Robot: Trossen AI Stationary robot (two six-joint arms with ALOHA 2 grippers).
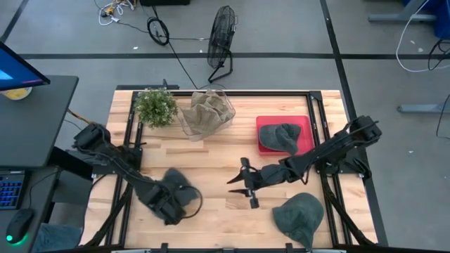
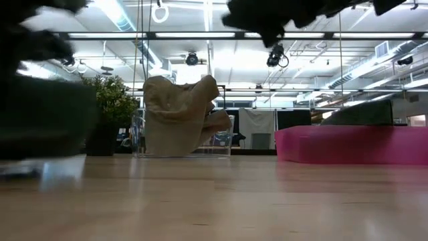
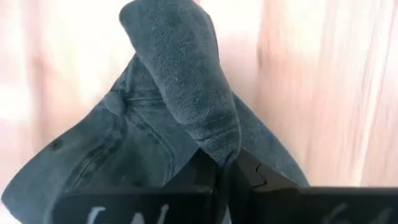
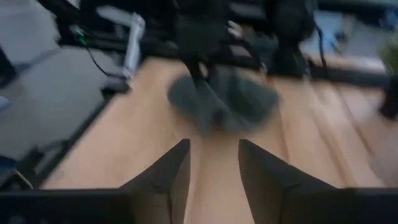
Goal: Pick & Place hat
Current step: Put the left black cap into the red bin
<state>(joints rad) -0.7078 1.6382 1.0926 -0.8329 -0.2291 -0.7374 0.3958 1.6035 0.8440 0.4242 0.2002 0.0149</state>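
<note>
From above, you see the left gripper [image 1: 171, 204] low on the wooden table [image 1: 211, 151] at its front left, closed on a dark grey hat [image 1: 179, 186]; the right gripper [image 1: 244, 184] hangs over the table's middle with its fingers partly open and nothing between them. A second hat [image 1: 301, 214] lies at the front right, a third [image 1: 280, 137] in the pink tray [image 1: 266, 123], and beige hats fill the clear bin [image 1: 204, 112] beside the plant [image 1: 155, 107]. In the low view the held hat is probably the dark blur [image 2: 40, 120] at the left. The left wrist view shows soft denim-like cloth [image 3: 180, 93] folded up between the fingers: it is light and limp, so hold a thick fold or the brim. The right wrist view shows open fingers [image 4: 168, 174]. The wood looks smooth; cables and a fan [image 1: 222, 39] are on the floor behind.
</note>
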